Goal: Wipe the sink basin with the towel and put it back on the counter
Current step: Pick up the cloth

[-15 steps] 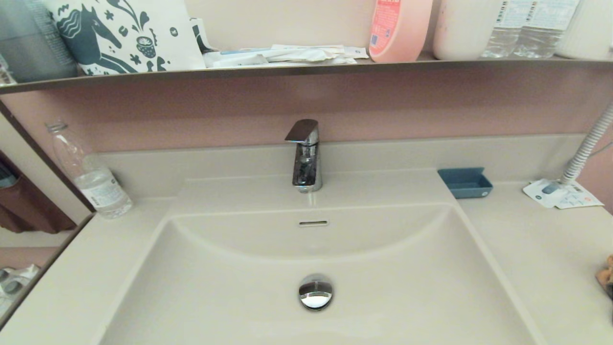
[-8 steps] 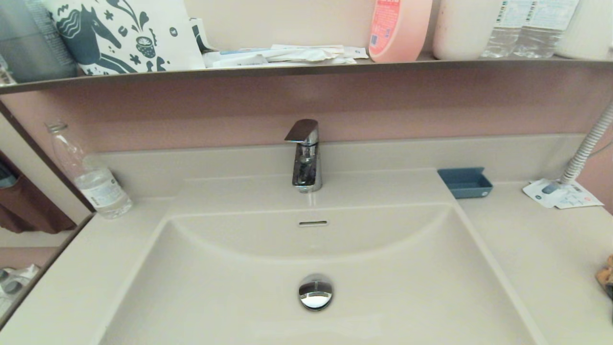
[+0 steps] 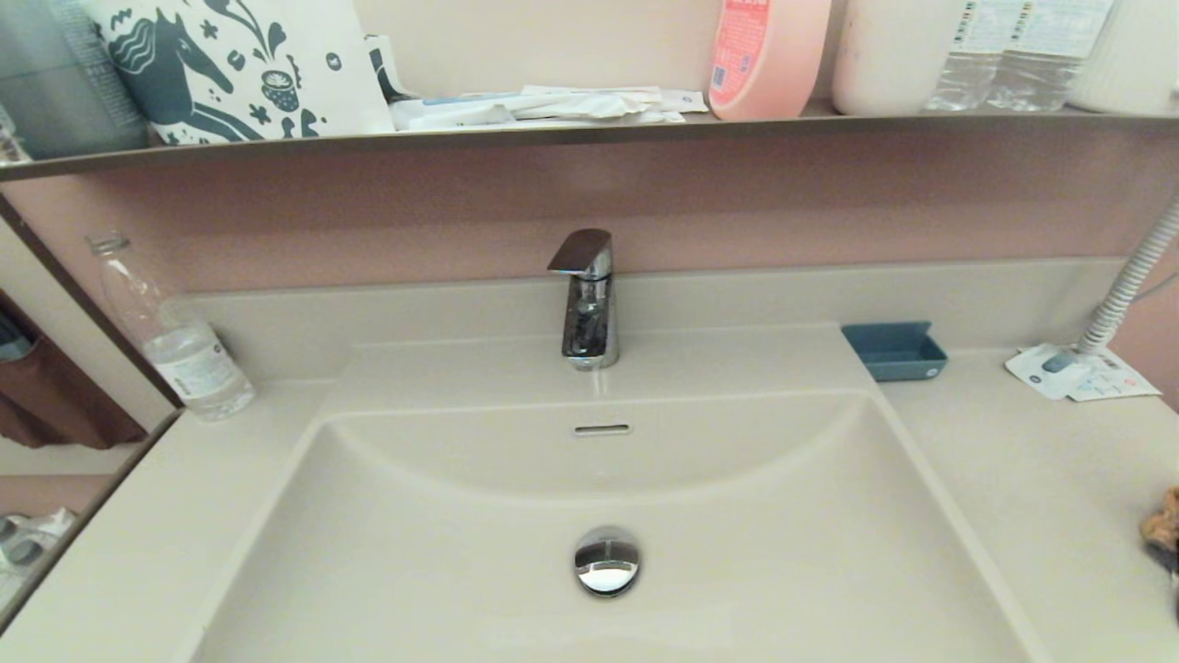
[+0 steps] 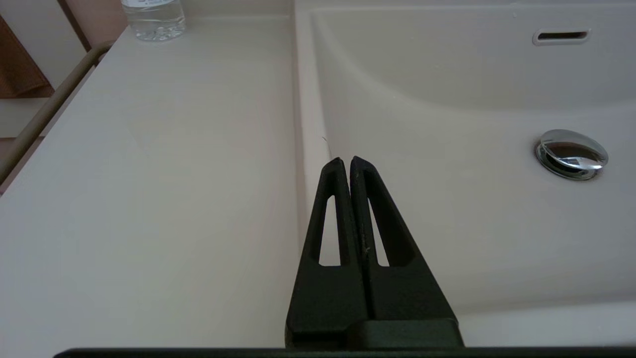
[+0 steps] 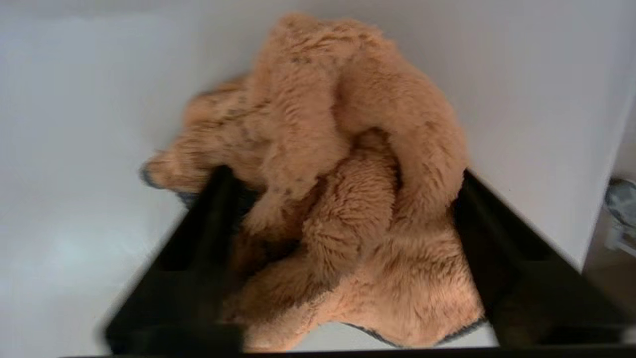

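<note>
**Right gripper** (image 5: 343, 199): one. Its two black fingers (image 5: 213, 219) stand wide apart, one on each side of the crumpled towel (image 5: 343, 164). The fingers flank the cloth closely, but the right wrist view does not settle whether they press it. It sits at the far right edge of the head view, about 3 o'clock from the drain plug (image 3: 607, 562).

**Towel**: one, tan-brown and fuzzy, bunched in a heap on the counter (image 3: 1032, 479) to the right of the sink basin (image 3: 461, 552). Only a sliver shows in the head view (image 3: 1162, 527).

**Left gripper** (image 4: 346, 161): one, clenched with fingertips pressed together, holding nothing. It hangs over the basin's left rim.

**Sink basin**: one, beige, with one slot overflow (image 3: 602, 429) at 12 o'clock from the single chrome drain plug.

**Faucet** (image 3: 587, 299): one, chrome, at 12 o'clock behind the overflow.

**Water bottle** (image 3: 173, 331): one on the counter, at 10 o'clock.

**Blue soap dish** (image 3: 894, 351): one, at 1 o'clock.

**Printed packets** (image 3: 1079, 372): a small flat pile at 2 o'clock; count unclear.

**Shelf** (image 3: 589, 133): one, dark-edged, above the faucet.
</note>
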